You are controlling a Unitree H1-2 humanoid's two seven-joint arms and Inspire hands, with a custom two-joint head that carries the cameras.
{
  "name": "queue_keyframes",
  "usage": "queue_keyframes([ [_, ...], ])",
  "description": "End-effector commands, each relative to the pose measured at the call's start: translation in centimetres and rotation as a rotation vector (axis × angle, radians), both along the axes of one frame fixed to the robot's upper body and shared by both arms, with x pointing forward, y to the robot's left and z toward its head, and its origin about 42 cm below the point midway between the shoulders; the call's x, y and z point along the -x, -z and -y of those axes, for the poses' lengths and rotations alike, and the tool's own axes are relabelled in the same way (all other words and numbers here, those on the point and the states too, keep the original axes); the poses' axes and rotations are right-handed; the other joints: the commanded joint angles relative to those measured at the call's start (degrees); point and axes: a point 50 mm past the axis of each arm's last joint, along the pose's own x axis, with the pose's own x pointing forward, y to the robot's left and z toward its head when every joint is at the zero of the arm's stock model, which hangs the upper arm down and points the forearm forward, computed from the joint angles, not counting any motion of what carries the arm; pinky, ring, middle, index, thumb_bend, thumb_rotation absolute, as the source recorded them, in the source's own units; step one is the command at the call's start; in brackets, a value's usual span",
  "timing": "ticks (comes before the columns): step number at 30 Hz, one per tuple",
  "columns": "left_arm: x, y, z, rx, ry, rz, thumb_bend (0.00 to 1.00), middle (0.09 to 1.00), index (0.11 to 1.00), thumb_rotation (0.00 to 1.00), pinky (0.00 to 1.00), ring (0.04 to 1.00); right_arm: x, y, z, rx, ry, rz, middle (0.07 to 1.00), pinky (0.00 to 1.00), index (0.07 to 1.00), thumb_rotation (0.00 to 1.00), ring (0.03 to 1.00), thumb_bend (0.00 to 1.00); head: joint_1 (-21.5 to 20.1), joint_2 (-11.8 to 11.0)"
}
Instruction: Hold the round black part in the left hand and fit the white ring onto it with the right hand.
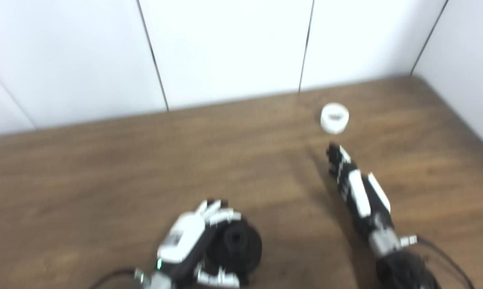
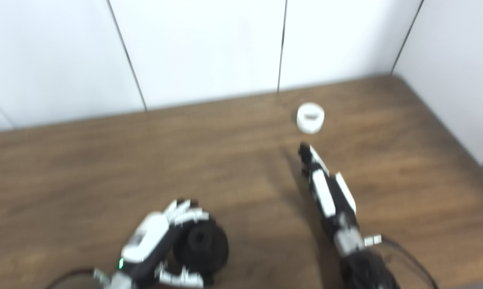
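Left hand (image 1: 193,241) clamped on black part (image 1: 237,245); our right hand (image 1: 354,184), fingers apparently straight, may knock far white ring (image 1: 334,117) away.

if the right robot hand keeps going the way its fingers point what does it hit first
Most likely the white ring, lying just beyond the right robot hand on the table; nothing shows between them, though height is unclear.

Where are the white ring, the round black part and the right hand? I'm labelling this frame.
white ring (image 1: 335,117): left eye view, on its top face.
round black part (image 1: 238,243): left eye view, on its front face.
right hand (image 2: 325,188): right eye view, on its back.
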Motion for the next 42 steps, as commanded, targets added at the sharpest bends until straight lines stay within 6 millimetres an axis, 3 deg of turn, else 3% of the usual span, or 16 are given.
queue_keyframes([
  [1,0.4,1.7,-0.7,-0.073,-0.005,-0.038,0.52,0.829,0.482,0.05,1.0,0.948,-0.3,-0.4,-0.8,-0.015,-0.003,0.07,0.957,0.99,0.95,0.98,0.979,0.66,-0.3,-0.9],
  [6,0.4,2.1,-0.7,-0.076,-0.015,-0.04,0.52,0.829,0.482,0.06,1.0,0.949,-0.1,0.0,-0.8,-0.004,0.001,0.057,0.958,1.0,0.946,0.99,0.98,0.67,-0.2,-2.1],
  [21,0.8,2.0,-0.7,-0.078,-0.01,-0.033,0.52,0.832,0.482,0.05,1.0,0.959,0.0,0.0,-0.6,0.01,0.005,0.066,0.953,1.0,0.941,0.99,0.971,0.66,-1.5,-1.7],
  [24,0.8,1.9,-0.7,-0.076,-0.01,-0.035,0.52,0.834,0.482,0.05,1.0,0.96,-0.1,-0.2,-0.6,0.003,0.009,0.083,0.948,0.99,0.936,0.97,0.963,0.62,-2.9,-1.7],
  [26,0.9,1.8,-0.7,-0.074,-0.01,-0.037,0.52,0.836,0.483,0.05,1.0,0.964,-0.2,-0.7,-0.4,0.017,0.015,0.097,0.932,0.95,0.914,0.8,0.95,0.62,-3.3,-1.6],
  [30,1.1,1.7,-0.7,-0.082,-0.018,-0.038,0.52,0.834,0.482,0.05,1.0,0.961,-0.1,-2.7,0.0,0.034,0.018,0.118,0.927,0.96,0.898,0.59,0.959,0.64,-3.0,-1.1],
  [35,1.3,1.1,-0.5,-0.086,-0.026,-0.033,0.52,0.827,0.481,0.05,1.0,0.956,-1.1,-7.1,1.6,0.212,0.046,0.176,0.902,0.97,0.883,0.46,0.943,0.73,-2.9,-0.7],
  [42,1.3,0.4,-0.4,-0.084,-0.03,-0.031,0.52,0.82,0.481,0.05,1.0,0.949,-4.5,-13.1,4.7,0.434,0.081,0.248,0.886,0.94,0.839,0.32,0.923,0.85,-2.9,-0.3],
])
